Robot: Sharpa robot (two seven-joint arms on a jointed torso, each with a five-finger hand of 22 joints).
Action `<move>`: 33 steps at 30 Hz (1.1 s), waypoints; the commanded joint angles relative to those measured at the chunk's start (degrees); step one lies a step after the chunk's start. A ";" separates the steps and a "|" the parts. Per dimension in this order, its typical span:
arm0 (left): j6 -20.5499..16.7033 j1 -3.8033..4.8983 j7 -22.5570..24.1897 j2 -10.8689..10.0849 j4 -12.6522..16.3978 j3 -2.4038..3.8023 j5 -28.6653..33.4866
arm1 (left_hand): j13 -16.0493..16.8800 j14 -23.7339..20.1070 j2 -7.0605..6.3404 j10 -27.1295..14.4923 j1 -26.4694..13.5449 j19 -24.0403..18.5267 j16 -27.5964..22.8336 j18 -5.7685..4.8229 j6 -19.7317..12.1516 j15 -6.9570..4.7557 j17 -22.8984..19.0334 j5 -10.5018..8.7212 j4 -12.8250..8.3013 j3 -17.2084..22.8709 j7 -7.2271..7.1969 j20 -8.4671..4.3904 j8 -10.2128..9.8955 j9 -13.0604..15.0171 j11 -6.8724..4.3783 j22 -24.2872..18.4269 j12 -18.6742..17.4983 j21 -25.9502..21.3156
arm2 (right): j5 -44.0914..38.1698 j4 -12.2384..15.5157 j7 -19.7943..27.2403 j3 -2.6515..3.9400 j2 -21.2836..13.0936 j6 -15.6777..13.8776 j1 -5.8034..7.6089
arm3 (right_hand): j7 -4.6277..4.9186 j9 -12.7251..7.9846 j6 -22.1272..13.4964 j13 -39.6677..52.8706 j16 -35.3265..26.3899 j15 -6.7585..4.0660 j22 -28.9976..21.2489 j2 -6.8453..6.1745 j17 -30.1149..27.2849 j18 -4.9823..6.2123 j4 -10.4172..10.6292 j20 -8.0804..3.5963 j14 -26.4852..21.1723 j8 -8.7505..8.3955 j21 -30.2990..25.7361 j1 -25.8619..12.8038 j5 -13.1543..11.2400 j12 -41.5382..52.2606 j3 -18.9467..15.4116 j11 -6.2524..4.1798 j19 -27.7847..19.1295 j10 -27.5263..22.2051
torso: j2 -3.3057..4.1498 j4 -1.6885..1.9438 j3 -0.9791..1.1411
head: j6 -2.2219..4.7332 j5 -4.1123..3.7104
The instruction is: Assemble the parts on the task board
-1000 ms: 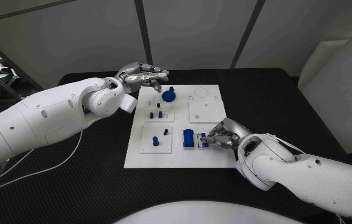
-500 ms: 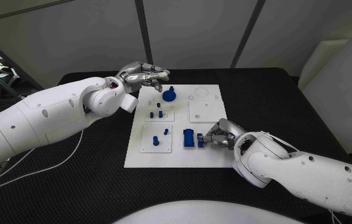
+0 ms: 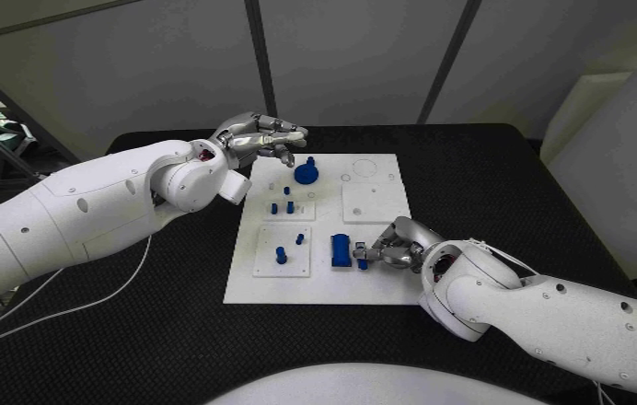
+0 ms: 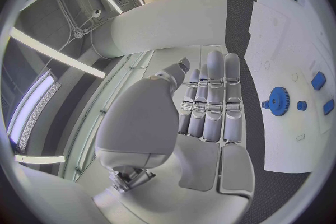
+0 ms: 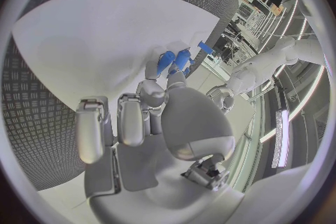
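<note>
Since the right hand pinches a small blue part at its fingertips low over the board, just beside the blue block, a tilt could jam it or knock the block. Left hand hovers near the blue gear, fingers straight, side by side, holding nothing.

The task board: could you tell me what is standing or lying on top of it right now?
On the task board are a blue gear, small blue pegs and a blue block. The right hand covers the spot beside the block.
</note>
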 commanded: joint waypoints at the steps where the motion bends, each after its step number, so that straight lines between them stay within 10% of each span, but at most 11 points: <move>1: 0.60 0.10 0.03 0.02 0.10 0.04 0.32 | 0.10 -0.18 0.37 -0.34 0.03 0.53 -0.39 -0.76 -0.18 0.30 -0.06 -0.32 -0.02 -0.34 -0.21 0.05 -0.29 0.07 0.01 -0.08 -0.26 -0.27 | -0.53 0.38 0.67 0.00 -0.24 0.31 0.03 | -0.07 0.16 0.40 0.08 0.05 -0.15 15.10 -0.34 -0.04 -0.87 0.75 -0.31 2.82 -0.06 0.18 0.10 -1.45 0.27 -0.16 0.16 5.83 0.24 | -0.02 0.02 0.02 | -0.01 -0.04; 12: 0.50 0.10 0.04 -0.16 0.13 0.04 0.32 | 0.12 -0.21 0.37 -0.36 0.05 0.55 -0.42 -0.76 -0.19 0.30 -0.06 -0.32 -0.01 -0.41 -0.22 0.06 -0.31 0.09 0.01 -0.14 -0.26 -0.35 | -1.70 2.29 2.17 -0.05 -2.65 0.94 0.01 | -0.02 0.72 0.35 0.21 -0.03 -0.13 15.10 -2.35 -0.09 -0.87 0.30 -0.30 2.79 -0.17 0.18 3.44 -3.17 0.12 -0.33 0.19 5.83 0.14 | -0.02 -0.10 0.01 | 0.11 0.06; 16: 0.56 0.10 0.05 -0.08 0.09 0.04 0.32 | 0.12 -0.22 0.37 -0.36 0.05 0.55 -0.43 -0.76 -0.19 0.30 -0.06 -0.32 -0.01 -0.41 -0.22 0.06 -0.31 0.09 0.01 -0.14 -0.26 -0.36 | -1.90 2.33 2.52 -0.06 -2.98 0.38 0.01 | 0.07 0.96 0.40 0.25 -0.06 -0.07 15.10 -2.07 -0.10 -0.87 0.96 -0.26 2.78 -0.16 0.18 3.46 -7.12 0.03 -0.35 0.26 5.83 0.13 | -0.09 -0.10 0.02 | 0.26 0.02; 33: 0.68 0.10 -0.09 -0.01 -0.03 0.04 0.32 | 0.12 -0.22 0.37 -0.36 0.05 0.55 -0.43 -0.76 -0.19 0.30 -0.06 -0.32 -0.01 -0.41 -0.22 0.06 -0.31 0.09 0.01 -0.14 -0.26 -0.36 | -1.97 1.03 2.44 -0.06 -2.34 3.20 0.00 | -0.04 1.30 0.52 0.36 -0.07 -0.11 15.10 -1.84 -0.07 -0.87 0.89 -0.25 2.79 -0.14 0.18 4.83 -7.64 0.03 0.12 0.19 5.83 0.13 | 0.05 0.06 0.01 | 0.18 -0.02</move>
